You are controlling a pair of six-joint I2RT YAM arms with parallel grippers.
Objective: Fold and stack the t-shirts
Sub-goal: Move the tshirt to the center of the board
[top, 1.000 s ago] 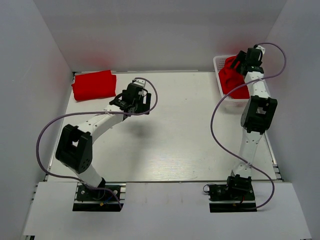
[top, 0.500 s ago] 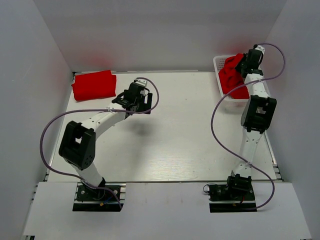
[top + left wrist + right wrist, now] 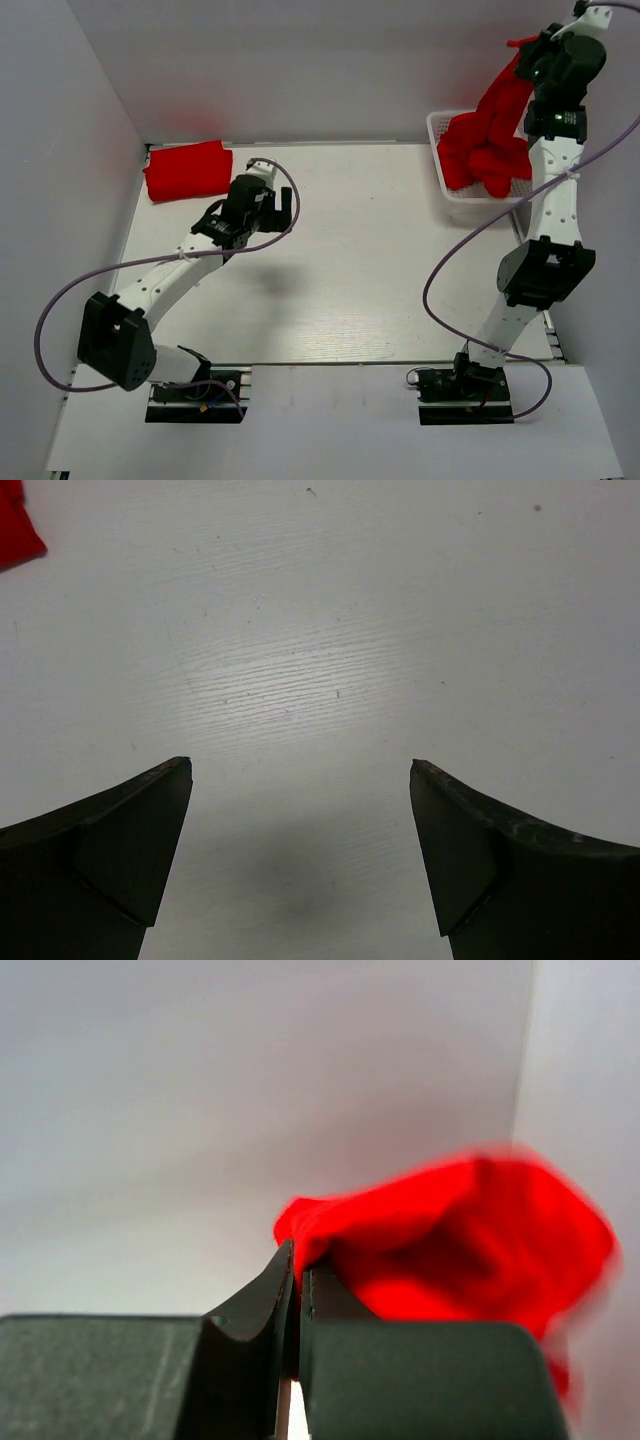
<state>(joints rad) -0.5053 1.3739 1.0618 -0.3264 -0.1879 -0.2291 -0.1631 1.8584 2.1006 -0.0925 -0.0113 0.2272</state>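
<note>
basket: white mesh basket (image 3: 437, 150) at the far right corner of the counter (image 3: 360, 270), against the right wall.
basket contents: crumpled red t-shirts (image 3: 470, 165) in a heap that bulges above the rim. Can't tell how many.
lifted t-shirt (image 3: 505, 95): top end is pinched in the right tool. The rest hangs as a loose rope down into the basket, and its lower end reaches the heap.
right tool (image 3: 540, 58): high above the basket, close to the back wall, clamped on a fold of red cloth. In the wrist view its fingers are pressed together, with cloth bunched just past the tips.
folded t-shirt (image 3: 188, 170): lies flat at the far left corner of the counter, well apart from the basket.
left tool (image 3: 280, 205): hovers over bare counter near the folded t-shirt. Jaws are spread wide with nothing between them.
</note>
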